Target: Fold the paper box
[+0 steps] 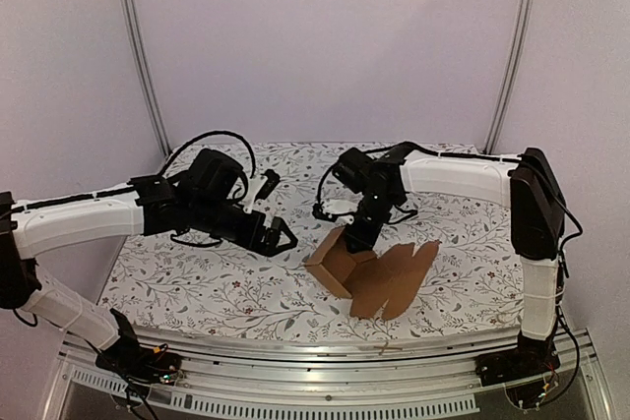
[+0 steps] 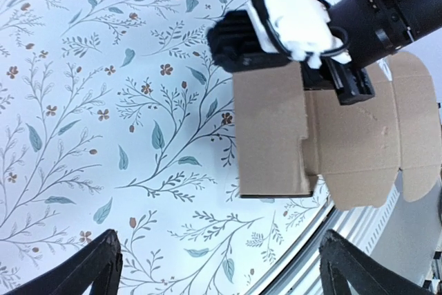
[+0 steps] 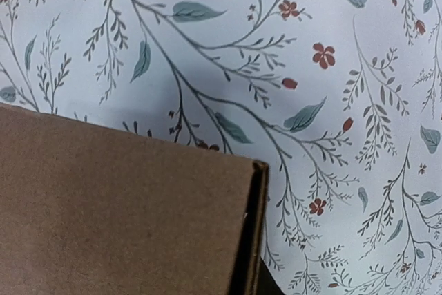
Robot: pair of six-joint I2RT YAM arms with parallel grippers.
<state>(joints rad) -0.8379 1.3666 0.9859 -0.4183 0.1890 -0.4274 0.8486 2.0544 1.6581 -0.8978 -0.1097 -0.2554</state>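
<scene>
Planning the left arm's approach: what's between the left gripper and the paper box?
Nothing but bare floral tablecloth separates the left gripper from the paper box, clearest in the top view.

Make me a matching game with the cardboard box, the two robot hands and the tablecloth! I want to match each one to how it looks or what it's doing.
Things:
1. paper box
2. left gripper
3. right gripper
4. tablecloth

How it looks or what it does:
A. white, with leaves and little flowers
B. open wide, holding nothing
C. brown, partly folded, some flaps still lying flat
D. pinching a raised cardboard wall

Pairs: 1-C, 2-B, 3-D, 4-A.
</scene>
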